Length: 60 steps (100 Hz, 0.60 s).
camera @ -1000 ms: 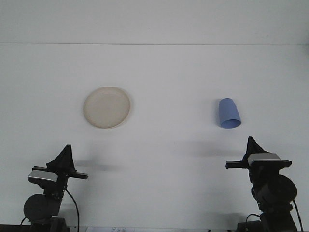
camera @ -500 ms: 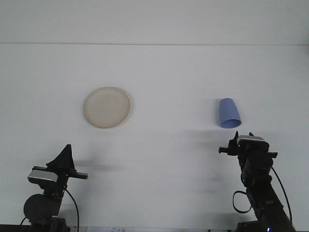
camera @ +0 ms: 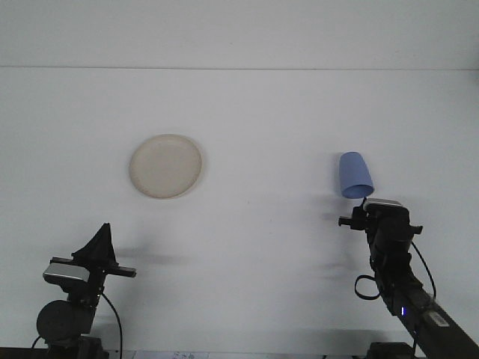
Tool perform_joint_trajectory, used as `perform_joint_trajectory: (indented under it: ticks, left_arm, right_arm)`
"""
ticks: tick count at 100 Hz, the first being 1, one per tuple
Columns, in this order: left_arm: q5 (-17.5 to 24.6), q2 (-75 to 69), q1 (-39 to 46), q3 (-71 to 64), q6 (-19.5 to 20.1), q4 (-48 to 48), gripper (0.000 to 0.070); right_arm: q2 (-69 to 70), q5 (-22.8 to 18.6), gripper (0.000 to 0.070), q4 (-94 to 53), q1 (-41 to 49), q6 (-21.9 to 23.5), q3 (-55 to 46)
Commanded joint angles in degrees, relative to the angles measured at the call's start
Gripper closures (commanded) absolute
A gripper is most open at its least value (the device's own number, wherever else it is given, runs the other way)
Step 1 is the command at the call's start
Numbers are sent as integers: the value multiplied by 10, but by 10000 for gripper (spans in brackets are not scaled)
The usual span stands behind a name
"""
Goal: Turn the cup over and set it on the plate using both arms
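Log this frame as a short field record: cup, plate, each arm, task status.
cup: blue, lying on its side on the table's right half, wide end toward the robot
plate: cream, on the left half, nothing on it
right gripper: reached forward, just short of the cup's near end
left gripper: back at the near edge, far from the plate
status: cup not yet grasped or flipped

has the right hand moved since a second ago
Yes. The right hand has gone forward, away from the camera, and now sits just short of the blue cup, which stayed put.
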Motion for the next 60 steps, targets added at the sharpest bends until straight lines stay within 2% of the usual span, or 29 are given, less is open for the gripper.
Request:
perform_joint_trajectory:
  ticks: [1, 24, 33, 40, 60]
  left_arm:
    - [2, -1, 0, -10, 9, 8, 687]
    - [2, -1, 0, -10, 9, 8, 687]
    - [2, -1, 0, -10, 8, 8, 687]
    - [2, -1, 0, -10, -2, 8, 687]
    - [2, -1, 0, -10, -29, 8, 687]
  right_arm:
    - [26, -23, 382, 37, -10, -5, 2]
    - [125, -84, 383, 160, -52, -8, 9]
    - [165, -94, 383, 174, -66, -11, 25]
    - [190, -101, 383, 184, -73, -21, 40]
    - [241, -163, 394, 214, -85, -37, 81]
